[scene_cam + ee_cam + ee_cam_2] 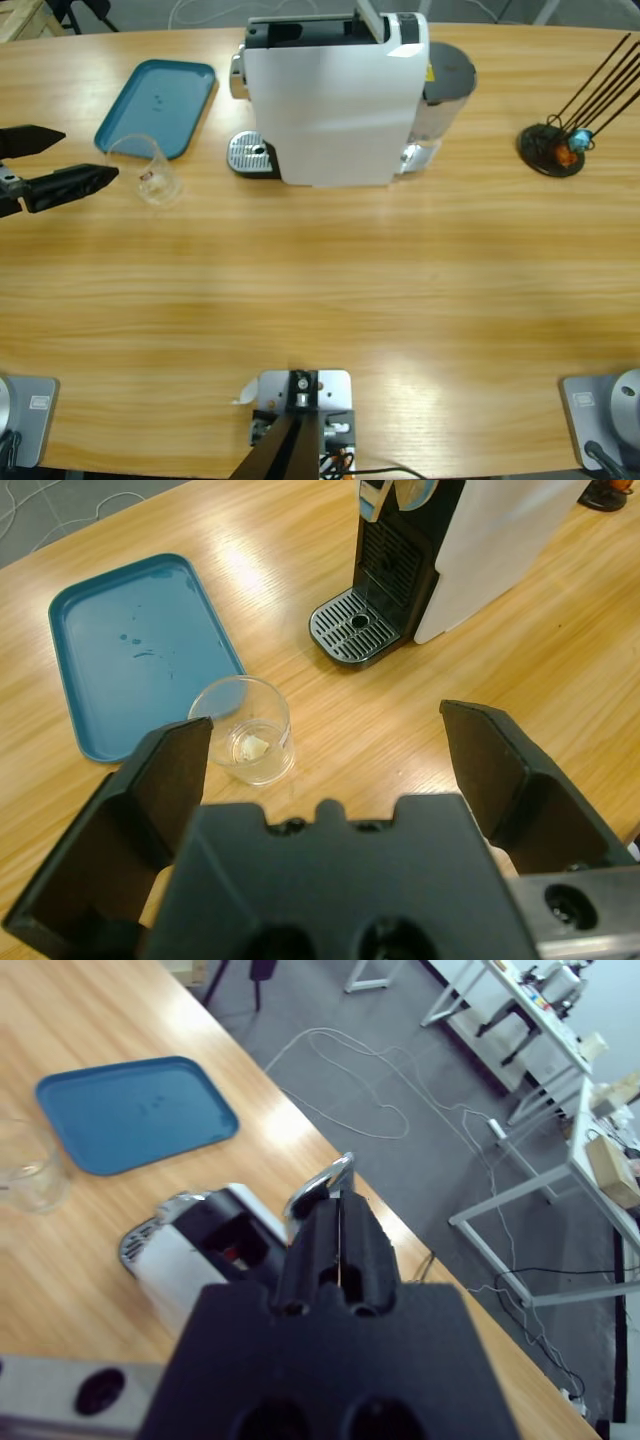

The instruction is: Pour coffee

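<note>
Left wrist view: glass [244, 728] near the spread left pincer [345, 745].

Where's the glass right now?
In the high view the glass stands on the table's left side, beside the blue tray, just ahead of the open left gripper.

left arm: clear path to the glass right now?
Probably yes. The left claw is open and pointed at the clear glass, which stands upright on bare wood beside the blue tray, apart from the coffee machine. Nothing lies between.
</note>
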